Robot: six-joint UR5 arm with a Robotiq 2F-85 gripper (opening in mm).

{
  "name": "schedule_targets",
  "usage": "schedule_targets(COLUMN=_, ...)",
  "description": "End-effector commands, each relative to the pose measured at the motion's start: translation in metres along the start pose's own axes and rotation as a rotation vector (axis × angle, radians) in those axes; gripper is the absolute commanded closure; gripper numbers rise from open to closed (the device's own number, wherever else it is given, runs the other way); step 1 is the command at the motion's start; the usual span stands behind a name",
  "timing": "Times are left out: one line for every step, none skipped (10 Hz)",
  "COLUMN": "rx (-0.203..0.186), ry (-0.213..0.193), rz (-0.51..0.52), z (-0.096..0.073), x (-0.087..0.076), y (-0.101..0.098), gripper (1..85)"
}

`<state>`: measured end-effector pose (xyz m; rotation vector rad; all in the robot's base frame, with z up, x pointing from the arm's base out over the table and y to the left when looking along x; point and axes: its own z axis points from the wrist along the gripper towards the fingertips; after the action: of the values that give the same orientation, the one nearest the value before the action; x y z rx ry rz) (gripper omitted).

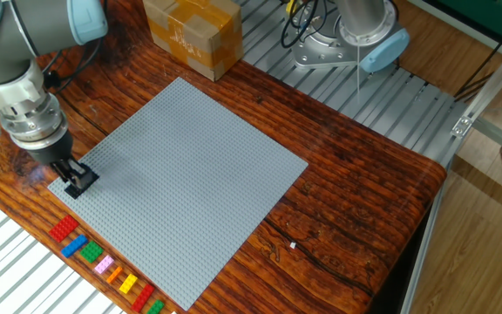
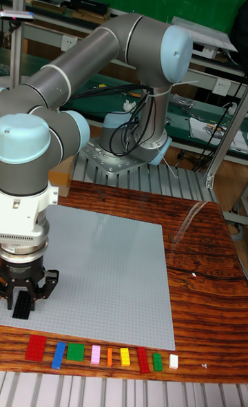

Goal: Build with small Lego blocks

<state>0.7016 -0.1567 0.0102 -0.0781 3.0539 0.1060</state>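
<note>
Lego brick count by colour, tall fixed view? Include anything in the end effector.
red studded plastic Lego bricks: 2
green bricks: 2
blue brick: 1
pink brick: 1
orange brick: 1
yellow brick: 1
white brick: 1
black brick, held in the end effector: 1
Total: 10

The fixed view looks down steeply from high above one corner of the table (image 1: 364, 187), so the baseplate (image 1: 190, 183) sits as a diamond and the arm's base (image 1: 347, 39) lies toward 1 o'clock. The tall fixed view stands lower and nearer — at the table's front edge, facing the arm's base (image 2: 131, 152) at 12 o'clock. Both share the baseplate (image 2: 103, 276), the row of blocks (image 1: 103, 262) (image 2: 103, 355) — and the gripper (image 1: 78, 180) (image 2: 23, 304).
</note>
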Motion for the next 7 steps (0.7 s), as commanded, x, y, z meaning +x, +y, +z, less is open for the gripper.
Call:
schedule_targets(rx=-0.003, ry=-0.005, rz=0.024, z=-0.0036, x=-0.0003, y=-0.0005, gripper=44.7)
schedule_targets(rx=0.005, ry=-0.004, rz=0.049, z=-0.0035, x=-0.0001, y=-0.0021, gripper=47.0)
schedule_targets(rx=0.006, ry=-0.003, rz=0.077, z=-0.0033, x=-0.0004, y=-0.0017, gripper=60.3)
schedule_targets(rx=0.005, ry=0.000, rz=0.098, z=-0.0029, x=0.0002, y=-0.0007, gripper=66.3)
schedule_targets(rx=0.002, ry=0.001, rz=0.131, z=-0.0017, x=0.0003, y=0.0018, gripper=73.0)
schedule_targets(rx=0.003, ry=0.001, rz=0.149, z=-0.0006, x=0.0000, y=0.0040, gripper=78.7)
schedule_targets(rx=0.008, ry=0.001, rz=0.161, z=0.0002, x=-0.0003, y=0.0046, gripper=81.7)
